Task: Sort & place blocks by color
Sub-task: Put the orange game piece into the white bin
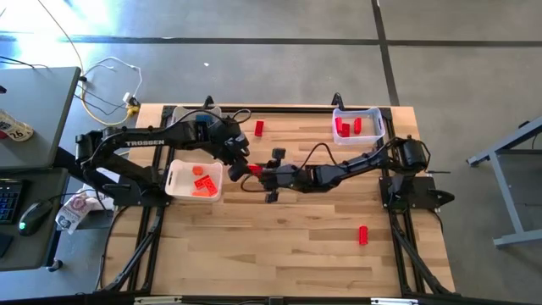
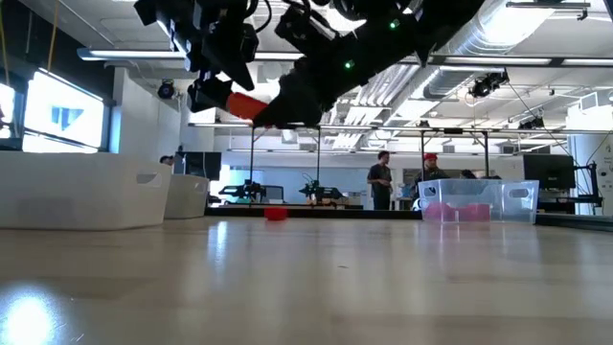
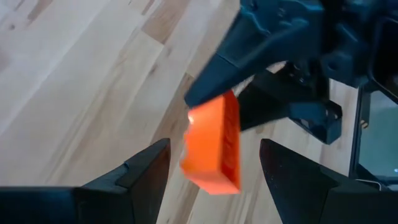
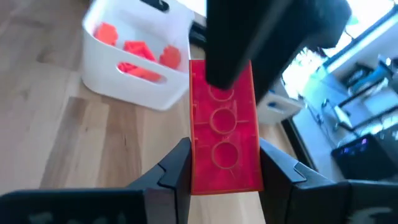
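Midair, orange block (image 1: 248, 169) pinched in right gripper (image 1: 256, 170), left gripper (image 1: 239, 161) spread around its free end.

Right fingers (image 4: 171, 171) are clamped on the block's two long sides, above the table centre, just right of the white bin (image 1: 176, 188) holding orange blocks (image 1: 201, 183). Left fingers (image 3: 146, 169) stand wide on either side of the block, gaps showing, nothing gripped. Loose red blocks: one far centre (image 1: 259, 128), one near right (image 1: 363, 235); clear bin (image 1: 378, 124) far right holds red blocks (image 1: 347, 127).
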Robot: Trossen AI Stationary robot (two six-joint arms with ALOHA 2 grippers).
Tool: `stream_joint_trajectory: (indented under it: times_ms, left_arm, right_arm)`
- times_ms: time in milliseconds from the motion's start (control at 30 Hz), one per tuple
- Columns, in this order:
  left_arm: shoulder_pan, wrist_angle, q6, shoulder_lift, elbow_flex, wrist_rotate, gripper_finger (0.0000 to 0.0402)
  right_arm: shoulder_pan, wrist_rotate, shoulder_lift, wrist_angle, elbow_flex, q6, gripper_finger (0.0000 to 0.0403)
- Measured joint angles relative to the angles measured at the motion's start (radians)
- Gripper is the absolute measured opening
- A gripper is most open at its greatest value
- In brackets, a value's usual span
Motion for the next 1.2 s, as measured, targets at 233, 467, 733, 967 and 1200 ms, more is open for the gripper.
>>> stream_joint_trajectory:
  times_ms: [233, 467, 733, 967, 1200]
  left_arm:
    - [-0.010, 0.012, -0.016, 0.000, 0.000, -0.005, 0.0234]
    - [-0.021, 0.017, 0.021, 0.000, 0.000, 0.004, 0.0218]
    - [-0.022, 0.018, 0.074, 0.000, 0.000, 0.034, 0.0140]
    - [-0.021, 0.033, 0.083, 0.000, 0.000, 0.036, 0.0091]
    - [-0.023, 0.039, 0.113, 0.000, 0.000, 0.016, 0.0090]
  right_arm:
    - [0.029, 0.068, 0.000, 0.045, 0.000, -0.066, 0.0112]
    - [0.040, 0.111, 0.000, 0.061, 0.000, -0.079, 0.0112]
    - [0.041, 0.132, 0.000, 0.094, 0.000, -0.083, 0.0112]
    - [0.048, 0.148, 0.000, 0.083, 0.000, -0.097, 0.0112]
    - [0.072, 0.177, 0.000, 0.079, 0.001, -0.058, 0.0170]
